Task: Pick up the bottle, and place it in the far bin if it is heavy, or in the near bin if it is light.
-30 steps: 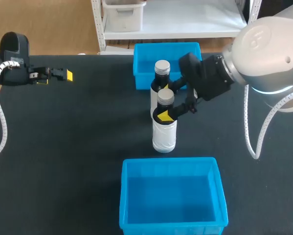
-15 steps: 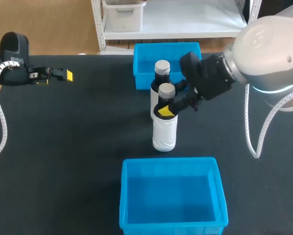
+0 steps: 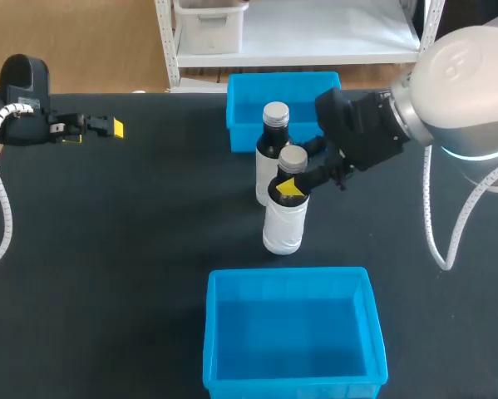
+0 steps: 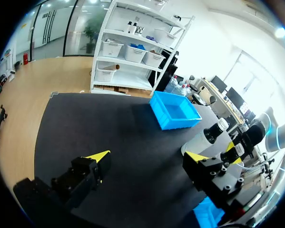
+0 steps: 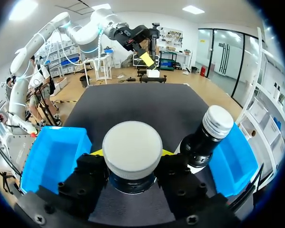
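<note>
Two bottles: far bottle point(image 3: 273, 133) upright; near bottle point(image 3: 283, 220) between far bin point(image 3: 242, 100) and near bin point(image 3: 212, 332), long axis near-vertical, cap tipped right.
Right gripper point(image 3: 289, 183): clamped on near bottle's neck.
Left gripper point(image 3: 109, 127): fingers apart, empty.

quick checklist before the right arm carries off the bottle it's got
1. right gripper shut on the nearer bottle at its neck: ok
2. nearer bottle lifted off the table: cannot tell
3. gap to the second bottle just behind it: cannot tell
4. near bin empty: ok
5. far bin empty: ok
6. left gripper off to the side, open: ok
</note>
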Robot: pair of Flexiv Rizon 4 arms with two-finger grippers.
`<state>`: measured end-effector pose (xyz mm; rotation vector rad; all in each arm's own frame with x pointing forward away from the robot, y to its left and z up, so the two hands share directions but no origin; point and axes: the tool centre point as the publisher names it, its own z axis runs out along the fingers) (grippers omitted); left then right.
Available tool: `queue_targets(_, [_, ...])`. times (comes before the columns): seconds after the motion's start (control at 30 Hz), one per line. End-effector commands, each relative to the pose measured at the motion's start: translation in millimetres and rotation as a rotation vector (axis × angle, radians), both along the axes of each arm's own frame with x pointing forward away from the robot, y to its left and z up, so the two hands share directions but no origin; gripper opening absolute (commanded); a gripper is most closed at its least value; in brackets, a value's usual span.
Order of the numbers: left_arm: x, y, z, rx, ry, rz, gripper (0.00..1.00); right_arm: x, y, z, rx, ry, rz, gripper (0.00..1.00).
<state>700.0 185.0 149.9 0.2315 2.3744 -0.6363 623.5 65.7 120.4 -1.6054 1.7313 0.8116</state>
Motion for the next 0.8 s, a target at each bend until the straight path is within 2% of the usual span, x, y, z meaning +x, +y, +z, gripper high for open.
queue_targets(0.03, [0.0,0,0.0,0.000,0.000,0.000,1.00,-5.1,-1,3,-0.001,-0.012,-0.005,0.00])
queue_targets(0.47, [0.0,0,0.0,0.000,0.000,0.000,1.00,-2.0,10,9,-0.048,-0.039,0.015,0.00])
queue_targets(0.8, [0.0,0,0.0,0.000,0.000,0.000,1.00,2.3,1,20,-0.049,-0.045,0.008,0.00])
